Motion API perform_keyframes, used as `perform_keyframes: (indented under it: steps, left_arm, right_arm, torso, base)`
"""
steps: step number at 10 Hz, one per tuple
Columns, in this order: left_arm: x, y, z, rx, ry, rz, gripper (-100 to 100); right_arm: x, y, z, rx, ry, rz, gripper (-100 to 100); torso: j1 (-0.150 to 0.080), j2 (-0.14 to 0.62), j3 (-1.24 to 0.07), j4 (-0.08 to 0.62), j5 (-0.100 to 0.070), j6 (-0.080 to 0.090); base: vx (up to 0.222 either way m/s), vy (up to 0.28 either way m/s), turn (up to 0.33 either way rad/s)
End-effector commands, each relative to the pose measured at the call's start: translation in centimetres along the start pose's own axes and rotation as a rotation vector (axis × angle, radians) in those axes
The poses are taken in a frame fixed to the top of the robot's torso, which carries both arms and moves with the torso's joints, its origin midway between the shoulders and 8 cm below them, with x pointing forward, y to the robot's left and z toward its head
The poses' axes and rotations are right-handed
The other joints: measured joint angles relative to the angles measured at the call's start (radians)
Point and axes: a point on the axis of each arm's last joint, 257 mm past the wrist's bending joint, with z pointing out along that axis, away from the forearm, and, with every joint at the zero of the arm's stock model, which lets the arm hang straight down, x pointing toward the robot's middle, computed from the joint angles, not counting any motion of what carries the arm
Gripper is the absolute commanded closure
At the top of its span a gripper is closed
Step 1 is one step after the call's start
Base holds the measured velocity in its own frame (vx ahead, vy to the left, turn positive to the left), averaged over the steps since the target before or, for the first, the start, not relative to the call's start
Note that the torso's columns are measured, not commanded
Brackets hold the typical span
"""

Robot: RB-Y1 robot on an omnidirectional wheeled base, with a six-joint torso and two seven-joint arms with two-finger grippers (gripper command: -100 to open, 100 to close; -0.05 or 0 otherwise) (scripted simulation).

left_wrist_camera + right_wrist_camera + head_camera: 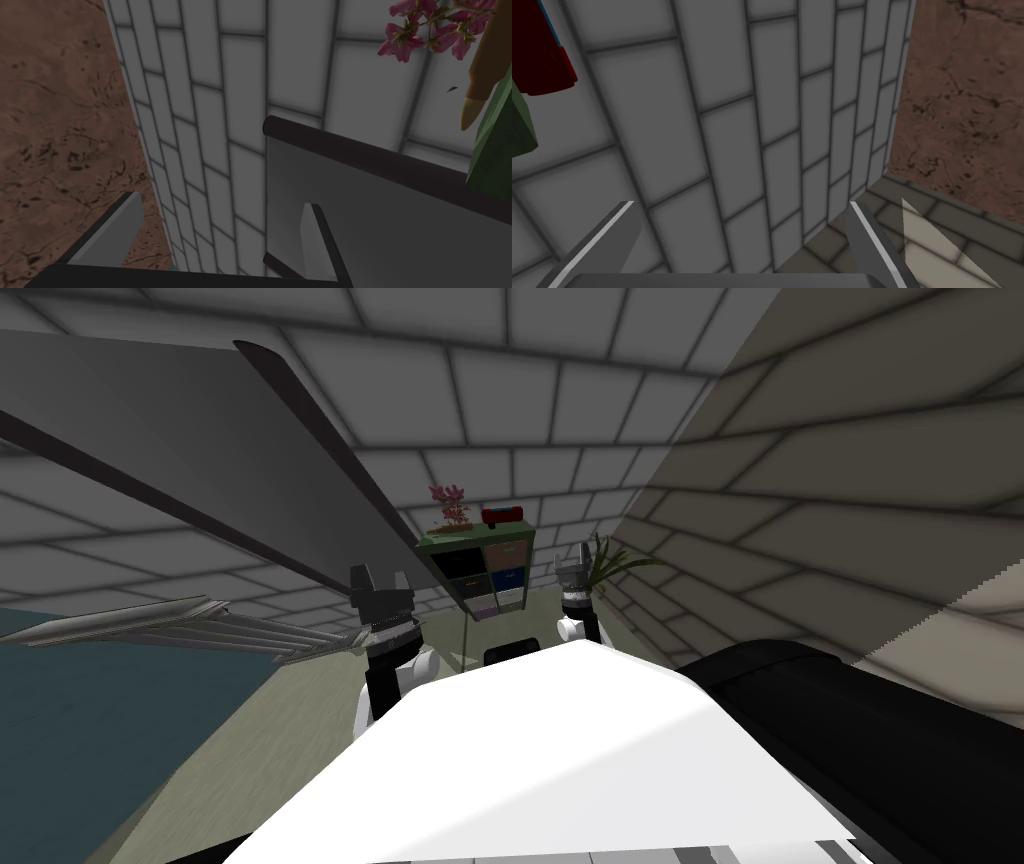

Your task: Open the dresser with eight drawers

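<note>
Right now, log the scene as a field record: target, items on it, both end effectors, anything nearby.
target: green dresser, against the tiled wall ahead, apart from both arms
drawers: mixed colours; open or shut cannot be told
on top: pink flowering plant, dark red object
left end effector: open, empty, beside a slanted grey panel
right end effector: open, empty, facing the wall
beside dresser: leafy green plant, to the robot's right of it
</note>
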Motion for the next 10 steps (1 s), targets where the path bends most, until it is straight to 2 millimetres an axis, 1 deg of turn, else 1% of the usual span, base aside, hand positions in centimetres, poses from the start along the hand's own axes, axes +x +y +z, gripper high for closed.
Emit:
perform_keyframes:
  steps: [1, 3, 9, 10]
  left_arm:
    - [0.00, 0.00, 0.00, 0.000, 0.000, 0.000, 0]
    - [0.00, -0.01, 0.00, 0.000, 0.000, 0.000, 0]
    - [0.00, -0.02, 0.00, 0.000, 0.000, 0.000, 0]
    - [0.51, 0.76, -0.21, -0.013, 0.041, 0.017, -100]
  right_arm:
    - [0.00, 0.00, 0.00, 0.000, 0.000, 0.000, 0]
    - [0.00, 0.01, 0.00, 0.000, 0.000, 0.000, 0]
    - [0.00, 0.02, 0.01, 0.000, 0.000, 0.000, 0]
    - [0.00, 0.02, 0.01, 0.000, 0.000, 0.000, 0]
  torso:
    - [0.000, 0.040, -0.082, 0.041, 0.000, 0.000]
    - [0.000, 0.175, -0.351, 0.176, 0.000, 0.000]
    - [0.000, 0.618, -1.234, 0.617, 0.000, 0.000]
    - [0.000, 0.691, -1.382, 0.691, 0.000, 0.000]
  base:
    - [0.000, 0.000, 0.000]
    - [0.000, 0.000, 0.000]
    - [0.000, 0.000, 0.000]
    - [0.026, -0.030, -0.012]
